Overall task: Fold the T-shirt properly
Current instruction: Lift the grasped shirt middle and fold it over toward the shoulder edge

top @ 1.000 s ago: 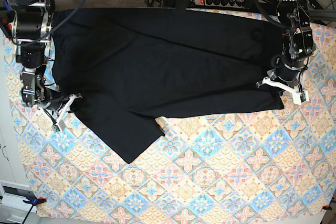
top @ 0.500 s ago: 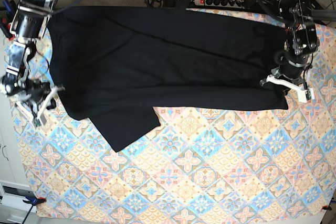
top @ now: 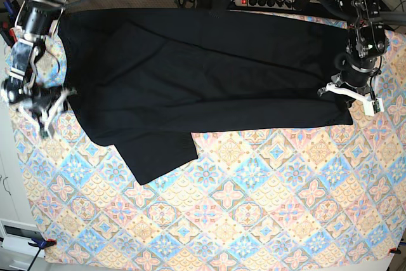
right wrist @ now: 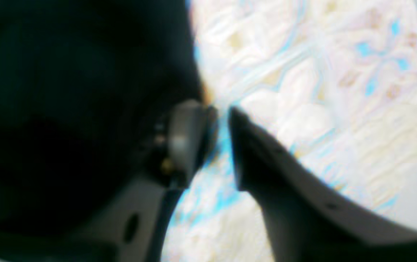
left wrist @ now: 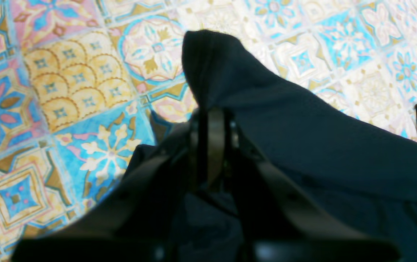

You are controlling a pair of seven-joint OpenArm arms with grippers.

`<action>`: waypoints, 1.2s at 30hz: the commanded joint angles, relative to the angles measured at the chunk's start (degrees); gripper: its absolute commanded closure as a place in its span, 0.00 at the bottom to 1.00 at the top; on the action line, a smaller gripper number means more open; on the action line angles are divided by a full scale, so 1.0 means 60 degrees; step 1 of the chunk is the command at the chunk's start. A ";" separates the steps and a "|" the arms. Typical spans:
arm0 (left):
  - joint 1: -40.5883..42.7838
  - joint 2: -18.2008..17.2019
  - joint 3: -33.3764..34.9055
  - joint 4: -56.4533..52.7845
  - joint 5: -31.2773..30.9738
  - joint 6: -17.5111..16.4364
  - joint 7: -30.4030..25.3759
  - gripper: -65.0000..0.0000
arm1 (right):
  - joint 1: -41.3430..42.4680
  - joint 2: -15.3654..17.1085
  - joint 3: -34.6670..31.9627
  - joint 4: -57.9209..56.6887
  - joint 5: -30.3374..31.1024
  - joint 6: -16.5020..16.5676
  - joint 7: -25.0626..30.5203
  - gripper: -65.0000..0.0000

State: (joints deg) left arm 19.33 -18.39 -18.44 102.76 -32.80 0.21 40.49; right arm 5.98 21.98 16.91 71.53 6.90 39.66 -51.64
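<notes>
At the left edge of the base view is the right arm's fingers (top: 47, 111). They look blurry there. In the right wrist view the two fingers (right wrist: 190, 138) stand a little apart, and you can see the bright cloth of the surface through the gap. Nothing sits between them. The black cloth lies just beside them, on the left of that view.

The T-shirt (top: 203, 74) is big and black. It lies spread flat across the top half of the surface, reaching from the left arm's side to the right arm's side. One sleeve (top: 158, 157) pokes down toward the middle of the surface, like a flap. The rest of the shirt's lower edge runs almost straight across.

Under the shirt is the colourful tablecloth (top: 254, 214), with blue, pink and yellow flower tiles. The lower half of it is bare.

On the right of the base view is the left arm's fingers (top: 349, 93), at the shirt's right end. In the left wrist view these fingers (left wrist: 208, 145) are squeezed tight together on a fold of the T-shirt (left wrist: 303, 138). The pinched cloth sticks up in a little hump above them.

At the top, behind the surface, lie a power strip (top: 266, 1) and some dark cables.
</notes>
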 commanded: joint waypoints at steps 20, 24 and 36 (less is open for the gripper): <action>-0.0006 -0.0033 0.0164 0.0141 -0.0006 -0.0013 -0.0192 1.00 | 0.3377 0.0213 -0.2722 -0.5291 0.0221 0.0057 0.3002 0.59; -0.0006 -0.0033 0.0164 0.0141 -0.0006 -0.0013 -0.0192 1.00 | 0.3817 0.0213 -0.3045 -0.5745 0.0221 0.0057 0.3295 0.50; -0.0035 -0.0033 0.0164 0.0141 -0.0006 -0.0013 -0.0192 1.00 | 0.3788 0.0242 -0.3089 -0.6097 0.0221 0.0057 0.3544 0.33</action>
State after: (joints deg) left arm 19.46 -17.96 -17.08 102.74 -32.80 0.19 40.51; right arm 27.33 22.52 -1.63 34.11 7.68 39.83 -31.09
